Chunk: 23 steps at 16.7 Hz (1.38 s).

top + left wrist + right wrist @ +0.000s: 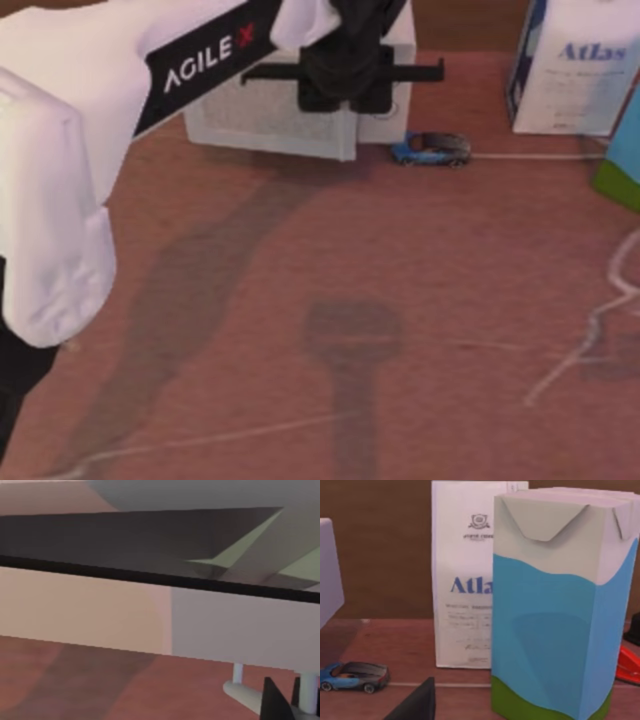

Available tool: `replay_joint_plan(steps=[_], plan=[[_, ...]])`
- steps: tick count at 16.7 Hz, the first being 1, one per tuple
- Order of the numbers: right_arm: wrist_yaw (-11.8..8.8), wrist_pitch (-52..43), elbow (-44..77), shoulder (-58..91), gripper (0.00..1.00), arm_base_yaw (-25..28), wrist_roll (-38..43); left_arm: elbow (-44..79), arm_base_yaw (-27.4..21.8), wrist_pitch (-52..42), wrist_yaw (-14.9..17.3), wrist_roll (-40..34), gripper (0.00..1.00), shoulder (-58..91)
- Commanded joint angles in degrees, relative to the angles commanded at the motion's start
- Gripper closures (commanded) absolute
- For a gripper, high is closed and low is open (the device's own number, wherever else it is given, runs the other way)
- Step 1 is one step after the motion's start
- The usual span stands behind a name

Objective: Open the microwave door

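- The left arm (90, 130) reaches in from the top view's left edge, white, with a black strip that reads "AGILE X" in white letters, the X in red.
- The left gripper (345, 75) hangs dark over the microwave (300, 125), at the right part of its front near the top edge; how far its fingers stand apart, and whether they have hold of anything, I cannot tell.
- The microwave sits at the far side of the reddish-brown table (420, 300), left of centre. Its front, the microwave door (270, 125), faces the camera side as a pale speckled panel; in the top view it stands slightly open.
- In the left wrist view a white panel edge (240, 630) with a black line along its top fills the frame, close up, with the table beneath.
- Just right of the microwave's lower right corner lies a small blue toy car (430, 149), on the table and apart from the microwave.
- Farther right of the microwave stands a white carton (570, 75) printed "Atlas" in blue.
- At the right edge, beside it, stands a blue, white and green carton (555, 605); the right wrist view shows it in front of the "Atlas" carton, with a red object (627, 662) at its far side.
- Of the right gripper only a dark tip (417, 702) shows in its own wrist view; its opening cannot be told.
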Motion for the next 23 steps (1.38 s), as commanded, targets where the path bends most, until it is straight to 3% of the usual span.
replay_joint_plan(steps=[11, 23], plan=[[0.0, 0.0, 0.0, 0.0, 0.00, 0.0, 0.0, -8.7, 0.3, 4.6, 2.1, 4.3, 1.00, -5.0], [0.0, 0.0, 0.0, 0.0, 0.00, 0.0, 0.0, -9.1, 0.4, 4.9, 2.1, 4.5, 1.00, -5.3]])
